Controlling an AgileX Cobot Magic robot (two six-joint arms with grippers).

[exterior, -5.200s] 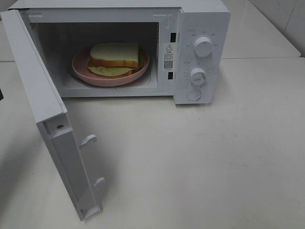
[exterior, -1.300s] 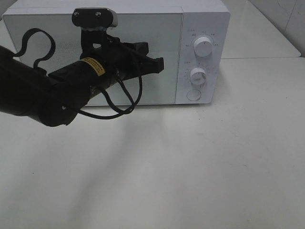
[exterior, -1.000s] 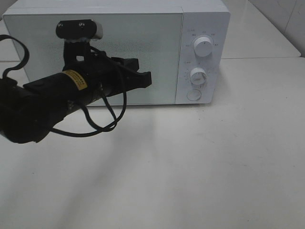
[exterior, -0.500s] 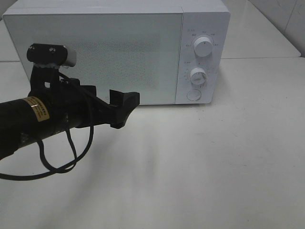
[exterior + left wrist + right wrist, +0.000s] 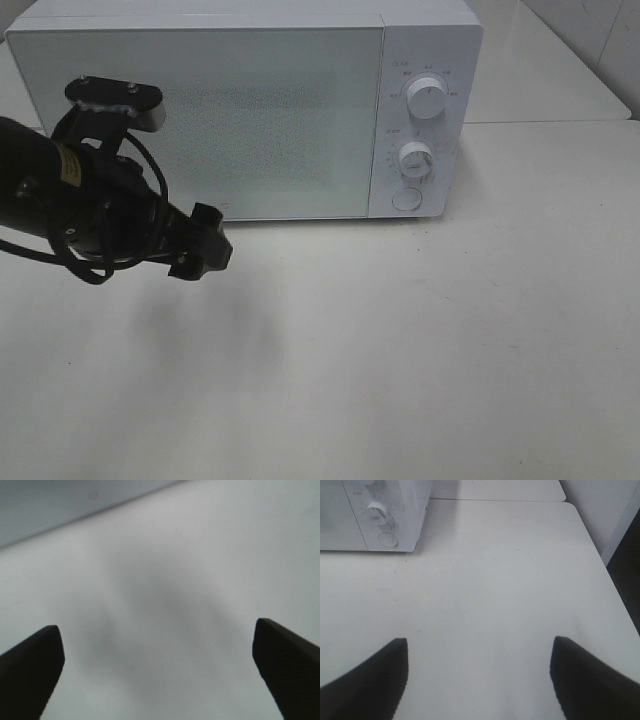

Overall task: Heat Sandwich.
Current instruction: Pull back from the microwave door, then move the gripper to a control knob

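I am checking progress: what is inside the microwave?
Nothing inside shows. The microwave has its door shut, and the pale panel covers the chamber, so any contents are hidden.

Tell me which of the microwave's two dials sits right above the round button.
The lower dial, directly above the round button. The upper dial sits higher, near the top edge of the microwave.

White tabletop (image 5: 450, 350), pale wall (image 5: 610, 40), perhaps tiled
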